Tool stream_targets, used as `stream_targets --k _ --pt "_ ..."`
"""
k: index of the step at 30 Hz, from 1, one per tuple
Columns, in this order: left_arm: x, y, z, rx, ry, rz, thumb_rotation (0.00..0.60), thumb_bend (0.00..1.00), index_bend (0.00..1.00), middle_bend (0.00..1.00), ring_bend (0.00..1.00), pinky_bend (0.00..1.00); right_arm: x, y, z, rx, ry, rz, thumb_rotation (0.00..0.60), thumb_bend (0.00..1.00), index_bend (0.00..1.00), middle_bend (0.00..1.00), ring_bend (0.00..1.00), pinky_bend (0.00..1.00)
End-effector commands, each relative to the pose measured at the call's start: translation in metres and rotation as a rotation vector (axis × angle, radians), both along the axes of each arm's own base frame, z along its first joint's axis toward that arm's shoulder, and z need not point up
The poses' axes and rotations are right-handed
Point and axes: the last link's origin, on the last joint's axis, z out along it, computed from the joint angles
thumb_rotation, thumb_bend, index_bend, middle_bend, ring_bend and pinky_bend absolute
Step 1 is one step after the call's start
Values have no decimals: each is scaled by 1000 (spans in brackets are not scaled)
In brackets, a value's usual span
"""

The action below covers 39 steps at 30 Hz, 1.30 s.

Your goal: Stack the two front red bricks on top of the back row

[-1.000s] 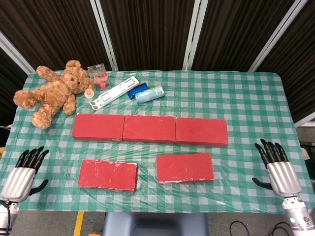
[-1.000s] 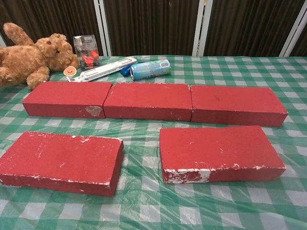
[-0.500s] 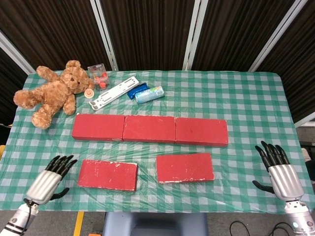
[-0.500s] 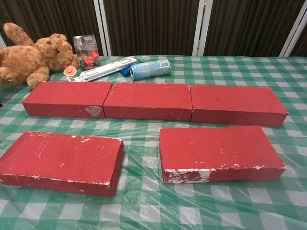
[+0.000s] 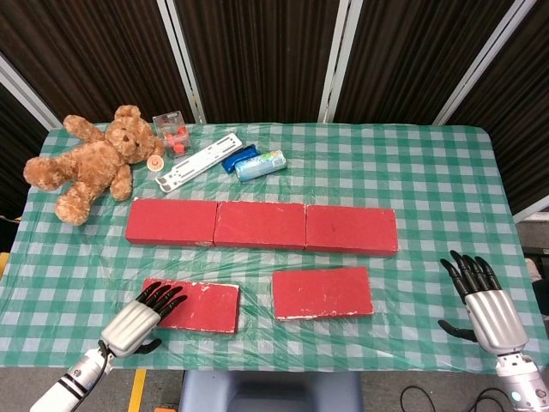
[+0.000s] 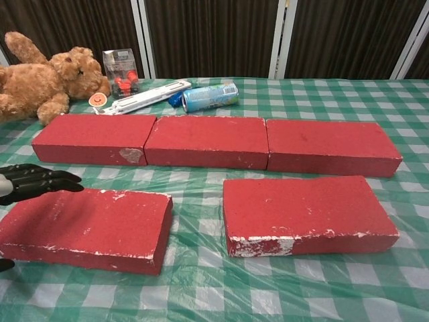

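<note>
Three red bricks form the back row (image 5: pixel 262 225) (image 6: pixel 208 141) across the table's middle. In front lie two more: the front left brick (image 5: pixel 197 305) (image 6: pixel 90 227) and the front right brick (image 5: pixel 322 293) (image 6: pixel 305 213). My left hand (image 5: pixel 141 319) (image 6: pixel 30 182) hovers over the left end of the front left brick, fingers spread and pointing forward, holding nothing. At the table's right front edge my right hand (image 5: pixel 485 296) stays open with fingers apart, well clear of the bricks; the chest view does not show it.
A brown teddy bear (image 5: pixel 90 163) (image 6: pixel 47 80) lies at the back left. Beside it are a clear box with orange parts (image 5: pixel 171 133), a white strip (image 5: pixel 197 160) and a blue-green can (image 5: pixel 260 164) (image 6: pixel 210 96). A clear plastic sheet covers the checked tablecloth (image 5: pixel 429 172).
My left hand has swept in from the table's left front edge to the right, reaching over the front left brick's left end. The right hand has barely moved. The bricks have not shifted.
</note>
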Motion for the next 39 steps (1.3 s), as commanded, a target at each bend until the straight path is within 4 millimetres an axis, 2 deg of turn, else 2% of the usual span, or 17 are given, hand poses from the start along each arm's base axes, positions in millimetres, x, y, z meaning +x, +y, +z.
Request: stream_targets --k 1,9,20,39 --pt "5 6 -6 -10 7 -7 600 269 0 0 0 4 0 0 0 1 -1 0 600 86 0 0 0 0" --pt "14 21 -12 -22 26 2 600 269 0 0 0 3 -1 -1 -1 10 0 -5 600 86 0 0 0 0" --pt "13 34 -14 -43 72 34 600 268 0 0 0 3 -1 -1 -1 12 2 -11 600 86 0 0 0 0" --pt "13 43 -14 -56 130 48 600 268 0 0 0 4 -2 -3 -4 15 10 -21 600 86 0 0 0 0"
